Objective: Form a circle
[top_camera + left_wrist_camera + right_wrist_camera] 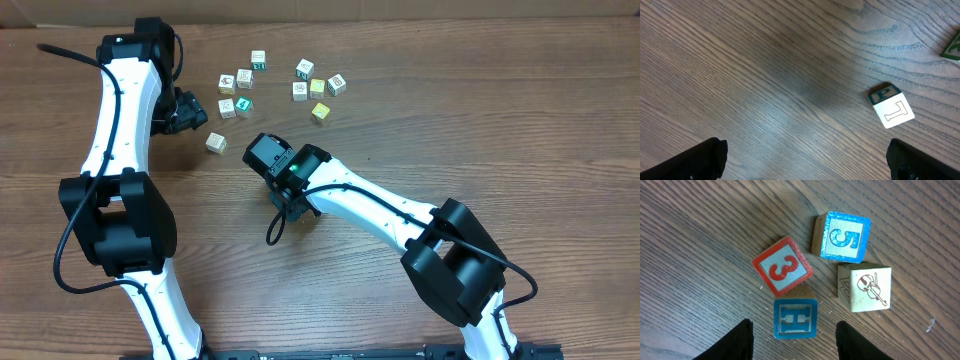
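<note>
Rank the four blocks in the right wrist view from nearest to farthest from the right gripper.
1. Blue H block: centred just ahead of the right gripper, in the gap between its open fingers.
2. Red 3 block, upper left, and cream violin block, right: too close to call.
3. Blue 5 block: top, farthest.

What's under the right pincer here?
The right pincer hangs over four cubes in a tight ring: red 3, blue 5, blue H, cream violin cube. Overhead, it covers them all.
</note>
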Controlling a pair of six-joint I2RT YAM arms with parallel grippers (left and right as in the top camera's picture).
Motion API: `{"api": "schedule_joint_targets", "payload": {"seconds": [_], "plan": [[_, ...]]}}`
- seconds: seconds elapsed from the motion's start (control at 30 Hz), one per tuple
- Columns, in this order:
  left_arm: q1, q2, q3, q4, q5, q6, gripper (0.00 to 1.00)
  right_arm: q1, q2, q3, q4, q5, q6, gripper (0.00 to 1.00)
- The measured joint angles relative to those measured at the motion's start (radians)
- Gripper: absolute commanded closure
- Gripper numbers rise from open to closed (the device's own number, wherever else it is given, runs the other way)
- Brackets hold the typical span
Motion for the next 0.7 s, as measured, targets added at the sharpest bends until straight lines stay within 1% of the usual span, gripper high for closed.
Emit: {"api": "schedule_joint_targets", "payload": {"seconds": [0.13,0.33,0.4,0.43,0.57,0.7], "plan": [[0.000,0.000,0.000,0.000,0.000,0.000,0.01,-0.001,0.000,-0.019,0.019,-0.002,0.009,0.53],[0.000,0.000,0.000,0.000,0.000,0.000,0.00,-0.003,0.000,-0.086,0.065,-0.002,0.016,0.54],[0.000,0.000,0.000,0.000,0.000,0.000,0.01,-0.003,0.000,-0.104,0.078,-0.003,0.016,0.55],[0.000,0.000,0.000,0.000,0.000,0.000,0.01,-0.003,0.000,-0.109,0.085,-0.003,0.016,0.57],[0.000,0.000,0.000,0.000,0.000,0.000,0.00,-0.003,0.000,-0.112,0.093,-0.003,0.019,0.71],[0.000,0.000,0.000,0.000,0.000,0.000,0.00,-0.003,0.000,-0.112,0.094,-0.002,0.022,0.76]]}}
